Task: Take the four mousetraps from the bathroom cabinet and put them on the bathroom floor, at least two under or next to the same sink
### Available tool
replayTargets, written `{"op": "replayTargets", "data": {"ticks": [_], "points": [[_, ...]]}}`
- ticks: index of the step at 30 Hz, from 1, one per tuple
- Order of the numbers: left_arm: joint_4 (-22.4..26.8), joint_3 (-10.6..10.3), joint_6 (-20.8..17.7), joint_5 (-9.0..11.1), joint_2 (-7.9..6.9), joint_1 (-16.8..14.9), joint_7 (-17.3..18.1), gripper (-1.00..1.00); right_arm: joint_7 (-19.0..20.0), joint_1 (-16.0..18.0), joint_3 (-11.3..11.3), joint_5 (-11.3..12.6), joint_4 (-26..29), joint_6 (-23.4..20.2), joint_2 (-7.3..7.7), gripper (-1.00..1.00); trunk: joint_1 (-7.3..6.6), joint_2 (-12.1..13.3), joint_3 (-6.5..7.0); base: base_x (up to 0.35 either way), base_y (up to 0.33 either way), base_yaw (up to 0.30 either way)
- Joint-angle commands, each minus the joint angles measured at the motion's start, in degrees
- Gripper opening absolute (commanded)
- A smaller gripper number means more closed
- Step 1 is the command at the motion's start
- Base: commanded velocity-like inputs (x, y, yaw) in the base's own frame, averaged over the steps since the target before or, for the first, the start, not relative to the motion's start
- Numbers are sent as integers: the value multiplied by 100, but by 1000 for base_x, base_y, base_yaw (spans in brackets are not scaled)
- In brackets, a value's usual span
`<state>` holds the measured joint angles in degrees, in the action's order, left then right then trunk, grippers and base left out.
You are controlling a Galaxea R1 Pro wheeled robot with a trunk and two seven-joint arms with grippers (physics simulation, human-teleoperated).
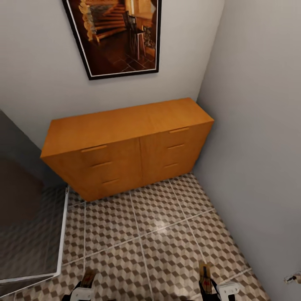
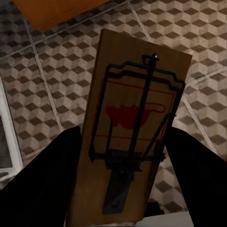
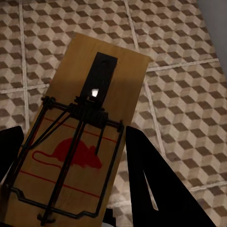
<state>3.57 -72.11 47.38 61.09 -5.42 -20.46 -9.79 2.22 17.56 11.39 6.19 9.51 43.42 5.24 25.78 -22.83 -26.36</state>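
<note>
Mousetraps: two are seen, one carried in each hand. One mousetrap [image 2: 135, 127] is clamped between the dark fingers [image 2: 42, 184] of the left hand [image 1: 86, 283]; the other mousetrap [image 3: 80, 137] is clamped in the right hand [image 1: 205, 281], its board edge standing up at the lower edge of the head view.
Remaining mousetraps: not visible, so their whereabouts cannot be told.
Cabinet: the cabinet [image 1: 125, 146] is set against the back wall beneath a framed picture [image 1: 119, 35], with all drawer fronts shut.
Bathroom floor: the bathroom floor [image 1: 159, 234] lies bare between robot and cabinet, and is seen close below both traps in the wrist views.
Glass panel: a glass panel [image 1: 31, 234] is noted at the robot's left.
Step in hand: judged to be carrying two traps for placement on the floor.
Next move: both hands would need lowering until the boards lie flat on the tiles, then releasing. A spot beside the sink is required for at least two traps, so turning toward it may be called for first.
</note>
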Motion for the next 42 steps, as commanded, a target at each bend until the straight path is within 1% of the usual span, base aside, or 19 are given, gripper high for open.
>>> {"op": "replayTargets", "data": {"ticks": [1, 33, 39, 42], "points": [[14, -49, 3, 0, -4, -2, -62, -100, 16, 2, 38, 66, -2, 17, 3, -100, 0, -9, -4, -200, 0, 280], [13, -49, -1, 0, 5, -2, -58, -100, 16, 2, 38, 66, -11, 17, 2, -100, 0, -9, 101, -11, 0, 280], [-44, -49, -1, 0, 68, -2, -58, -100, 16, 2, 38, 66, -18, 17, -5, -100, 0, -9, 121, 0, 0, 280], [-73, -49, -88, 0, 80, -2, -50, -100, 16, 2, 38, 66, -18, 17, -5, -100, 0, -9, 131, 0, 0, 280]]}}
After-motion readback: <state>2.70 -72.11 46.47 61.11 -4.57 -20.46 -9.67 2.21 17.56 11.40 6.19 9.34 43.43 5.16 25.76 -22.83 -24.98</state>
